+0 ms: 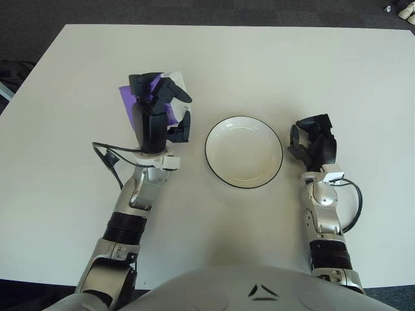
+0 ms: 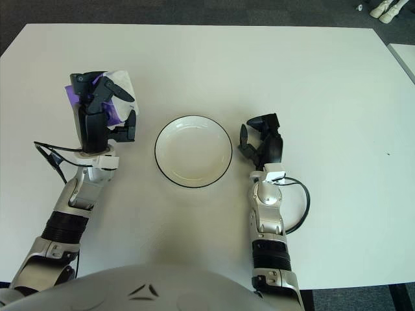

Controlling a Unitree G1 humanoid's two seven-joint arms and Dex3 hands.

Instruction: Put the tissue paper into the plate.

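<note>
We take the white counter (image 1: 272, 65) first: it carries one task target, a shallow white plate (image 1: 244, 151) with a dark rim, and we place everything else by that plate. The plate holds nothing, so the job of filling it is not yet done.

To the left of the plate, our left hand (image 1: 155, 113) stands raised on its forearm, wrist upright, fingers curled around the tissue paper (image 1: 170, 87). What it grips looks like a purple pack with a white sheet showing at the top, poking out past the dark fingers on the side away from us. We judge the hand holds it up off the counter so that it can cross the plate's rim without dragging, though we cannot tell how high it hangs. The pack is near the plate's left edge but not over it.

To the right of the plate, just beside its rim, our right hand (image 1: 314, 142) holds nothing, its fingers loosely bent toward the plate. It seems kept out of the way, since one hand is enough for a light pack.

The next move, as we judge it, is a short carry rightward until the pack sits above the plate's middle, then a release.
</note>
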